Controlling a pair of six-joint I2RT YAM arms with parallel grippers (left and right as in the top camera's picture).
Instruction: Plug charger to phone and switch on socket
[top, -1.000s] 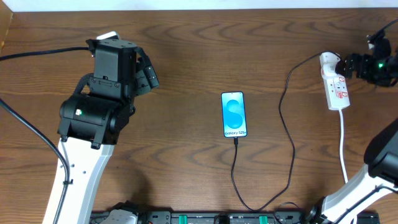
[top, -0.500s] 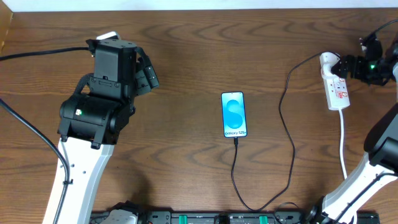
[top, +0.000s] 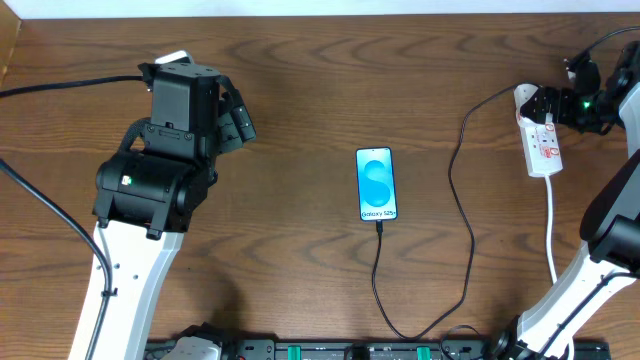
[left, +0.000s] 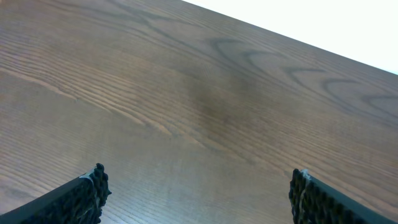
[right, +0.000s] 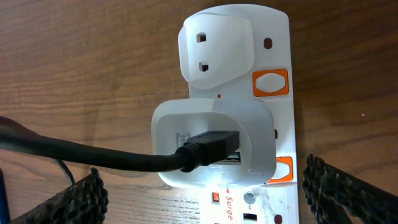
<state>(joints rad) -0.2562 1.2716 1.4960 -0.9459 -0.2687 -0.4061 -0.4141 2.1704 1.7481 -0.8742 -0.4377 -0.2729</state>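
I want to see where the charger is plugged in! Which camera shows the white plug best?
The right wrist view: the white plug fills the picture, seated in the socket, black cable entering its side. Overhead shows only a tiny white lump far right. The left wrist view shows just table.

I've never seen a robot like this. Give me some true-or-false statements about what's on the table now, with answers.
1. The phone screen glows blue. True.
2. The black charger cable is plugged into the phone's bottom end. True.
3. The left jaws hold the phone. False: they stand open over the wooden table.
4. The white plug head lies loose on the wood. False: it sits in the power strip.
5. The right jaws hover far from the power strip. False: they stand open on either side of it.
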